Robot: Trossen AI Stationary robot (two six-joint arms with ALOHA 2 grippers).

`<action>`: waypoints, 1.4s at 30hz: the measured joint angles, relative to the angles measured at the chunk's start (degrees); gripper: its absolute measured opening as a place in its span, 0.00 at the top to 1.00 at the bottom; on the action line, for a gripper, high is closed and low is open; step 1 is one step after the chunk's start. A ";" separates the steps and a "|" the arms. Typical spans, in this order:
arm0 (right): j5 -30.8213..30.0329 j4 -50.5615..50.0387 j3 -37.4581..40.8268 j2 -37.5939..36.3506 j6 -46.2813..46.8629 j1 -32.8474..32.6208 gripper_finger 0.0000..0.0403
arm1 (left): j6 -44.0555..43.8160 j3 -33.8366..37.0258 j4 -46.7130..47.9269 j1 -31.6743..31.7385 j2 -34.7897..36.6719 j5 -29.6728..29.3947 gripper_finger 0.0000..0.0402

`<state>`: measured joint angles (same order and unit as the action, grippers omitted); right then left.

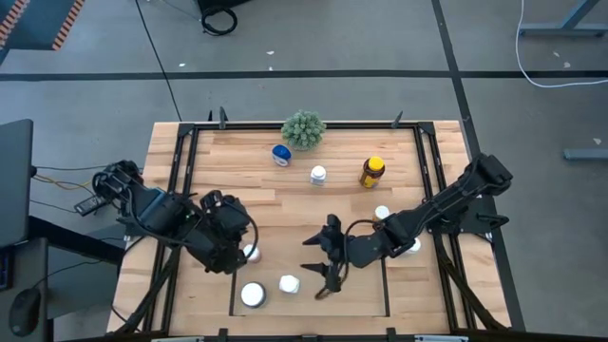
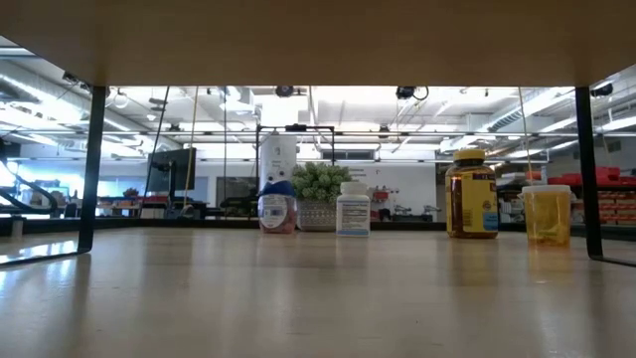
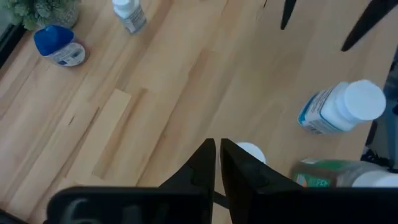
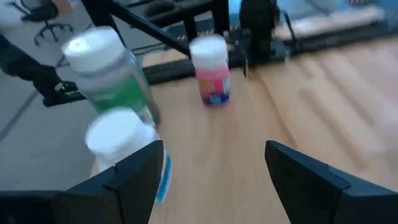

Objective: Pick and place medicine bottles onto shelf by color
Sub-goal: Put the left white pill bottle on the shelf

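Working inside the shelf (image 1: 385,294), the bay marked by thin black strips at the near edge of the tabletop (image 1: 285,204), with three white-capped bottles already standing there: a green-labelled one (image 1: 253,294), a blue-labelled one (image 1: 289,283) and a pink-labelled one (image 1: 251,253). Hovering just beside the blue-labelled bottle, right gripper (image 1: 321,267), fingers spread wide and holding nothing. Waiting at the shelf's left strip next to the pink-labelled bottle, left gripper (image 1: 239,249), fingers pressed together and empty. Judging the step as between placements. Standing farther off and needing fetching: two white caps (image 1: 382,213) under the right arm, a small white bottle (image 1: 318,175), the amber bottle (image 1: 371,172) and the blue-capped bottle (image 1: 280,154) beside the plant ball (image 1: 303,129). Calling next for reaching back and closing around one.
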<state>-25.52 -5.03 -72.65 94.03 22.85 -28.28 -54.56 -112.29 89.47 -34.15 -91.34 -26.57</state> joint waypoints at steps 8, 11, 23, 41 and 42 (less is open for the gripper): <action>0.47 -17.05 -13.83 6.64 -2.64 2.53 0.28 | -0.20 0.02 -1.17 -0.07 2.76 -7.64 0.91; 2.08 -19.51 -17.14 8.84 -2.49 2.76 0.31 | 0.39 0.00 -2.04 -0.09 3.59 -9.36 0.93; 9.09 -21.97 -18.97 9.69 0.52 2.76 0.85 | 2.54 0.00 -2.34 -0.09 4.04 -10.17 0.94; 16.00 -22.09 -18.87 11.82 0.50 3.91 0.98 | -0.68 0.00 -3.40 0.63 4.02 -16.96 0.97; 16.25 -22.39 -18.87 11.93 0.29 4.05 0.98 | -0.68 0.00 -3.42 0.63 4.02 -17.17 0.97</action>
<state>-9.26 -27.42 -91.52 105.96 23.14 -24.23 -55.24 -112.29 86.05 -33.52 -87.33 -43.73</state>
